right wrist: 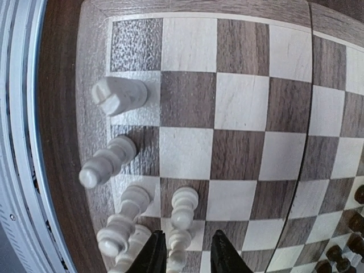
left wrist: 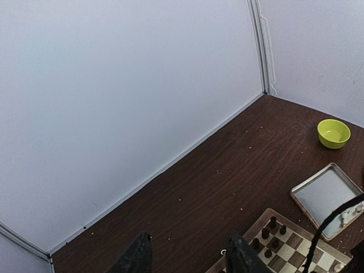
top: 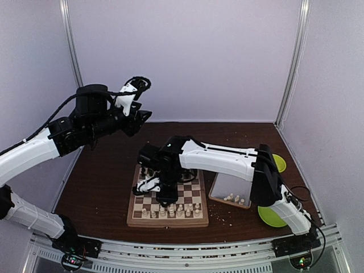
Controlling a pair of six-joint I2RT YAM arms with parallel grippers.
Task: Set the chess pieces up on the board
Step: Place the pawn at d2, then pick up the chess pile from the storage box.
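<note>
The board lies at the table's front centre, with cream chess pieces along its near rows. My right gripper hangs low over them. In the right wrist view its jaws stand open on either side of a cream pawn that stands on the board; a gap shows on the pawn's right. Another pawn, a bishop and a knight stand close by. More cream pieces lie in the metal tray. My left gripper is raised at back left, open and empty.
Dark pieces stand on the board's far rows. A green bowl sits behind the tray, and a green dish sits at front right. Pale crumbs are scattered over the dark table. The enclosure walls are close on all sides.
</note>
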